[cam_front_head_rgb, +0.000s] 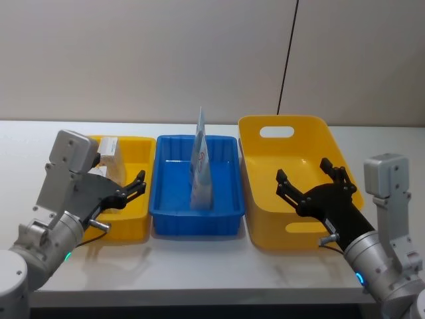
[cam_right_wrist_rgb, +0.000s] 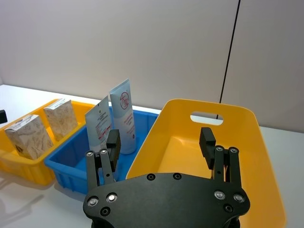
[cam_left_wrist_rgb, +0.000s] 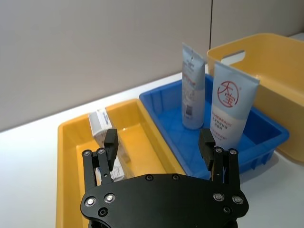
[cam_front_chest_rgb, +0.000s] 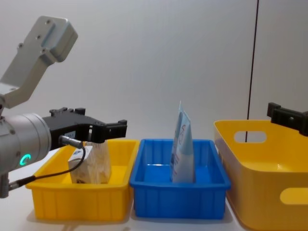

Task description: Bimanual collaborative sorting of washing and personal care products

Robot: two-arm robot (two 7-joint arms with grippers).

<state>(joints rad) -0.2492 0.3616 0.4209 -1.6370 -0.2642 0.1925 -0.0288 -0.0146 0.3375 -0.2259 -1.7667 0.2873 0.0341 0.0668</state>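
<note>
While two pale blue tubes point(cam_left_wrist_rgb: 194, 85) stand upright on their caps in the blue bin point(cam_front_head_rgb: 196, 216), ahead and to the right of the left claw point(cam_front_head_rgb: 136, 185), a pale grey carton point(cam_right_wrist_rgb: 29, 137) and a tan carton point(cam_right_wrist_rgb: 61, 118) sit just beyond its spread, empty fingers in the small yellow bin point(cam_front_head_rgb: 136, 139). The right claw point(cam_front_head_rgb: 309, 178), also open and empty, hovers over the large yellow bin point(cam_front_head_rgb: 265, 239), with the tubes to its left. A sideways brush from either claw would likely topple both tubes, since they stand close together on narrow bases.
</note>
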